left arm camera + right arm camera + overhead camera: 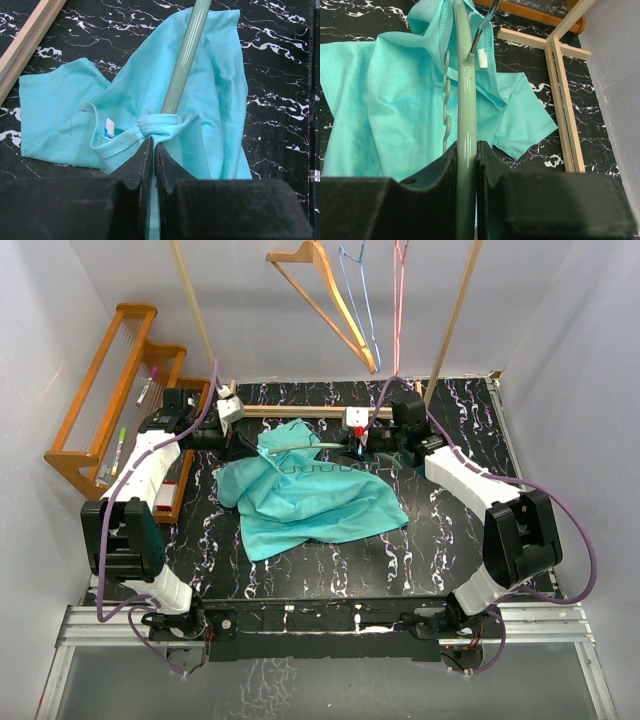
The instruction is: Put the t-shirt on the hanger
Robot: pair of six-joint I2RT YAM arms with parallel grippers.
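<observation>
The teal-green t-shirt [315, 500] lies crumpled on the black marbled table, its collar end raised toward the back. My left gripper [250, 443] is shut on the shirt's collar; in the left wrist view the gripper [153, 143] pinches the ribbed collar band [159, 125]. The pale mint hanger [300, 446] runs into the collar opening, and one arm of it [186, 55] passes through the collar. My right gripper [362, 445] is shut on the hanger's other arm [466, 100], the gripper [466, 146] clamping the bar. The hanger's metal hook [482, 25] points away over the shirt [395, 100].
An orange wooden hanger [325, 295], a blue wire hanger [358, 290] and a pink one [398, 290] hang at the back. A light wooden rail [300, 412] with two slanted posts stands behind the grippers. A wooden rack [110, 390] sits at the left edge.
</observation>
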